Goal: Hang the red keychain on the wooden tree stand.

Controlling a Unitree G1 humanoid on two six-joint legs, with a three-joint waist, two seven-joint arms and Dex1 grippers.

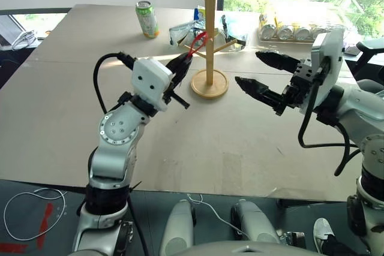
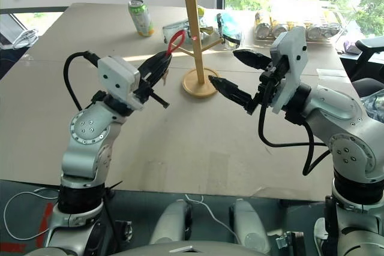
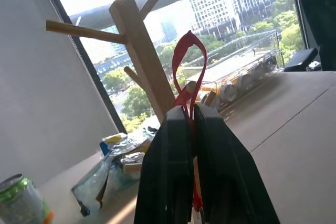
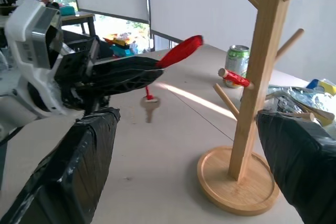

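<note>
The red keychain [image 1: 197, 41] is pinched in my left gripper [image 1: 186, 59], which is shut on it. Its strap loop [image 3: 187, 66] stands up past the fingertips, and a small silver piece [image 4: 149, 109] dangles below them. The wooden tree stand [image 1: 209, 28] stands on its round base [image 1: 209, 83] mid-table, just right of and behind the loop, which is close to the lower pegs but not on one. My right gripper [image 1: 249, 68] is open to the right of the stand, its fingers pointing left toward the stand with nothing between them.
A green drink can [image 1: 147, 18] stands at the back left of the brown table [image 1: 90, 118]. Crumpled plastic bags [image 1: 183, 31] lie behind the stand. A clear box of cans [image 1: 294, 28] sits at the back right. A cable [image 1: 21, 39] lies off the table's left.
</note>
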